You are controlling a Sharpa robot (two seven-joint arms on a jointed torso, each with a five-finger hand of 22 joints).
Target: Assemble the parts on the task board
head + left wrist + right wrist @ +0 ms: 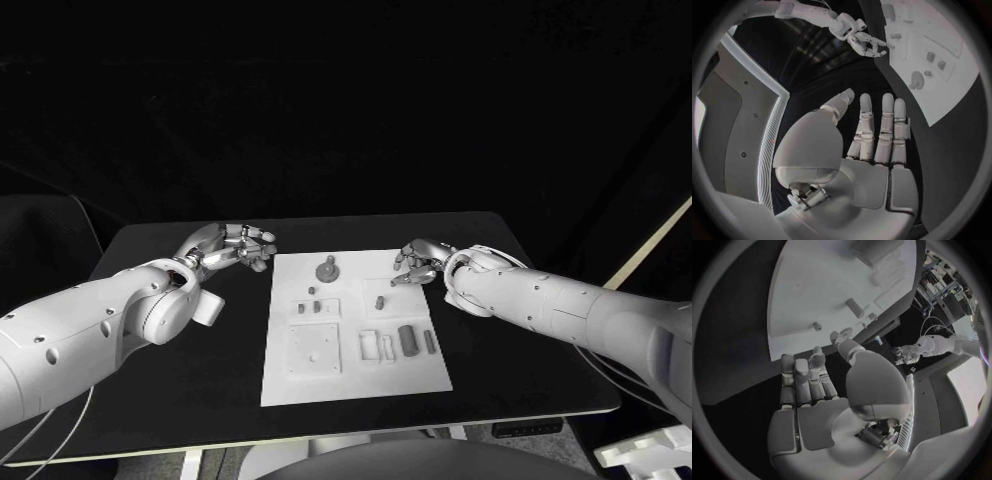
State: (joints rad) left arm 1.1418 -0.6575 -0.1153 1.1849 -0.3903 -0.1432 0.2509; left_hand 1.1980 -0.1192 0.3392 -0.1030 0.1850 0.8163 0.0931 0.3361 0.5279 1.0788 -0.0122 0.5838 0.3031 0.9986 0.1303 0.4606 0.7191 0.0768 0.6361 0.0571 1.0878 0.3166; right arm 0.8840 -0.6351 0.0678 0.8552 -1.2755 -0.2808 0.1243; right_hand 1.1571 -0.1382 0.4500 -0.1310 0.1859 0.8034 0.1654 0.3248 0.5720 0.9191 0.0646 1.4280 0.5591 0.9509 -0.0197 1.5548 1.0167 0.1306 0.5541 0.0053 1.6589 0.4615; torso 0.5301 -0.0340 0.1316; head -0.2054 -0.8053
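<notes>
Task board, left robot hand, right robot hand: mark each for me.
task board (361, 385), head view, on the bare near part of the white plate.
left robot hand (231, 246), head view, on the middle of the hand.
right robot hand (421, 264), head view, on the middle of the hand.

White rounded arms, silver jointed left hand (231, 246), right hand (420, 262)

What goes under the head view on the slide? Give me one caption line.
Both hands, left hand and right hand, hover empty at the far corners of the white task board, its grey parts untouched.
</notes>
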